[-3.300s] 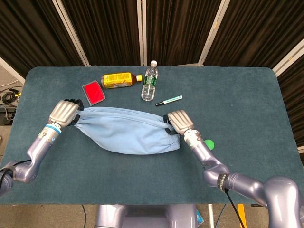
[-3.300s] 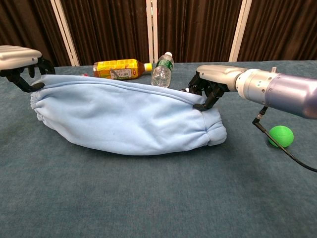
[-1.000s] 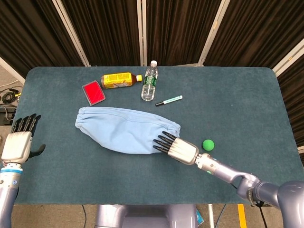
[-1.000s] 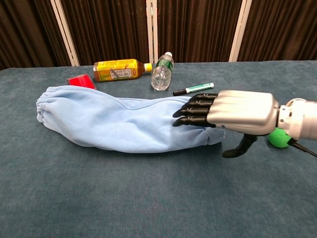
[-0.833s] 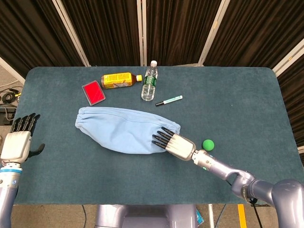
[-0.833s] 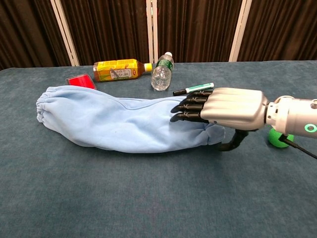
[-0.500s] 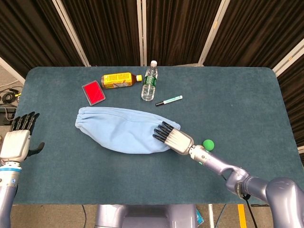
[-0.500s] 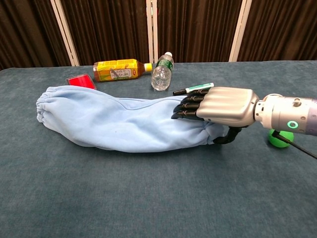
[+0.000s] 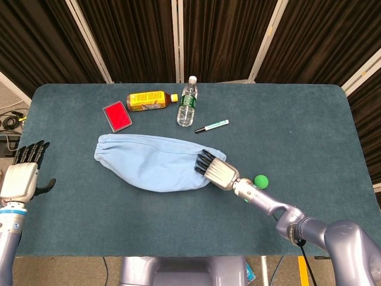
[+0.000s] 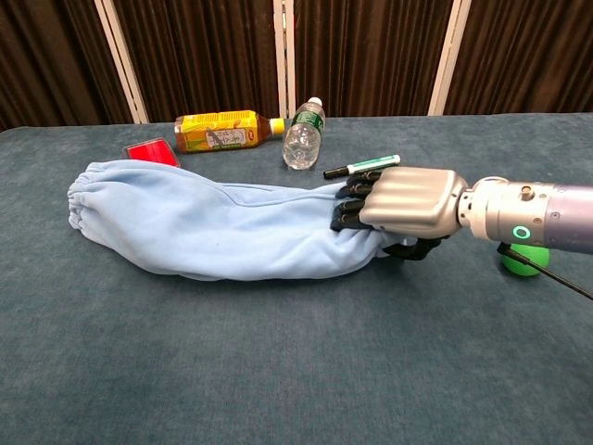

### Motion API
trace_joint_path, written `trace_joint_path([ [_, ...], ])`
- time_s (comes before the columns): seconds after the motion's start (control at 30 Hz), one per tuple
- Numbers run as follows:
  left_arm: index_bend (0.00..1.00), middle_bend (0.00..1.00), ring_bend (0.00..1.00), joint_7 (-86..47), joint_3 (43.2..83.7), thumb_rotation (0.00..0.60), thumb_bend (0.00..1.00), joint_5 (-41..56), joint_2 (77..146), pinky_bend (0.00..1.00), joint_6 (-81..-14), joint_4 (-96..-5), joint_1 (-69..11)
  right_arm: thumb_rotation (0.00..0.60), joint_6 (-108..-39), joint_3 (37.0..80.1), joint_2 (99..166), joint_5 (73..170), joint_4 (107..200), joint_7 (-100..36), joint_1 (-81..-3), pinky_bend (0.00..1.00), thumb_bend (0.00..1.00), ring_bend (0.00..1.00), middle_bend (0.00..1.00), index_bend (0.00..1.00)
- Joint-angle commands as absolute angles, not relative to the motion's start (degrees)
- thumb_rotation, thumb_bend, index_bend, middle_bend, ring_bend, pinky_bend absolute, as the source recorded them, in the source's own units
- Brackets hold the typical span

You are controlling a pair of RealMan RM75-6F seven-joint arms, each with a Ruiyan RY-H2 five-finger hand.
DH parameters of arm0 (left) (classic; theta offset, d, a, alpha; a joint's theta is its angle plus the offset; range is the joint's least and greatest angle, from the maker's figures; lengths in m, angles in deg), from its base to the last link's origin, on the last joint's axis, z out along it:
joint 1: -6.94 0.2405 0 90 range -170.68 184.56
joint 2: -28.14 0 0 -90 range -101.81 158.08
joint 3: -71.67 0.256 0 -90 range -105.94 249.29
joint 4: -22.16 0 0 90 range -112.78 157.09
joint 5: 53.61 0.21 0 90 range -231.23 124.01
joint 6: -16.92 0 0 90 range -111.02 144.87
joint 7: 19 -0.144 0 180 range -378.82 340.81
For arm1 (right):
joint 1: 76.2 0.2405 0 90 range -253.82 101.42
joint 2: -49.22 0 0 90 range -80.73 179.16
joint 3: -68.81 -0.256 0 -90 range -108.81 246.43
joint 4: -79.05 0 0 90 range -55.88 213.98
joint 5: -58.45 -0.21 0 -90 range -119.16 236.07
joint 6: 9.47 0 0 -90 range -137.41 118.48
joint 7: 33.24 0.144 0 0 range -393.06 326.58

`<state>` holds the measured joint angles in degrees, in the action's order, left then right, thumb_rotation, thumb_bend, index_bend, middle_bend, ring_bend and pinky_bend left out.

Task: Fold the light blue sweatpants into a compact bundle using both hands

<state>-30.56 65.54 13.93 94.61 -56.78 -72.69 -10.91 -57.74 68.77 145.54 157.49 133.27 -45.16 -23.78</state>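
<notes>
The light blue sweatpants point(image 9: 156, 165) lie folded into a long band across the middle of the table, also seen in the chest view point(image 10: 204, 227). My right hand point(image 9: 214, 171) lies over their right end. Its fingers point(image 10: 352, 206) curl down onto the cloth, and the thumb is tucked under the hem, gripping that end. My left hand point(image 9: 24, 176) hovers at the table's far left edge, well apart from the pants. Its fingers are spread and it holds nothing. The chest view does not show it.
Behind the pants are a red box point(image 9: 117, 116), a yellow bottle point(image 9: 147, 100) on its side, a clear water bottle point(image 9: 187, 102) and a black-capped marker point(image 9: 211, 126). A green ball point(image 9: 261, 181) sits just right of my right wrist.
Both hands let go of the pants' ends and the left withdrew to the table's edge. Within the last second the right hand settled lower onto the right end and its fingers curled down.
</notes>
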Motion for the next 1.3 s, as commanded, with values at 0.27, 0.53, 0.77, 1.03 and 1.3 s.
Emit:
trace_joint_path([
  [0.27, 0.0, 0.0, 0.0, -30.2, 65.5, 0.6, 0.32, 14.1, 94.6, 0.0, -56.2, -72.5, -10.8, 0.6, -68.4, 71.2, 145.4, 162.2, 131.5, -37.9, -24.6, 0.41, 0.74, 0.46, 0.54, 0.58],
  [0.53, 0.0, 0.0, 0.0, -30.1, 65.7, 0.6, 0.32, 14.9, 94.4, 0.0, -56.1, -73.1, -10.6, 0.6, -76.5, 76.4, 137.9, 167.3, 138.2, -34.0, -27.0, 0.44, 0.77, 0.48, 0.56, 0.59],
  [0.77, 0.0, 0.0, 0.0, -29.9, 65.8, 0.6, 0.32, 15.6, 94.2, 0.0, -56.2, -73.7, -10.4, 0.6, -82.0, 81.4, 127.8, 169.9, 145.0, -36.2, -31.6, 0.44, 0.77, 0.48, 0.56, 0.6],
  [1.03, 0.0, 0.0, 0.0, -29.9, 66.0, 0.6, 0.32, 16.5, 94.1, 0.0, -56.3, -74.4, -10.2, 0.6, -89.2, 87.5, 117.8, 174.8, 147.5, -39.6, -37.2, 0.44, 0.77, 0.48, 0.56, 0.6],
  [1.3, 0.0, 0.0, 0.0, -29.8, 65.9, 0.6, 0.32, 16.9, 93.9, 0.0, -56.8, -74.9, -9.9, 0.6, -91.8, 89.4, 111.4, 179.3, 151.7, -42.3, -38.1, 0.44, 0.78, 0.49, 0.57, 0.6],
])
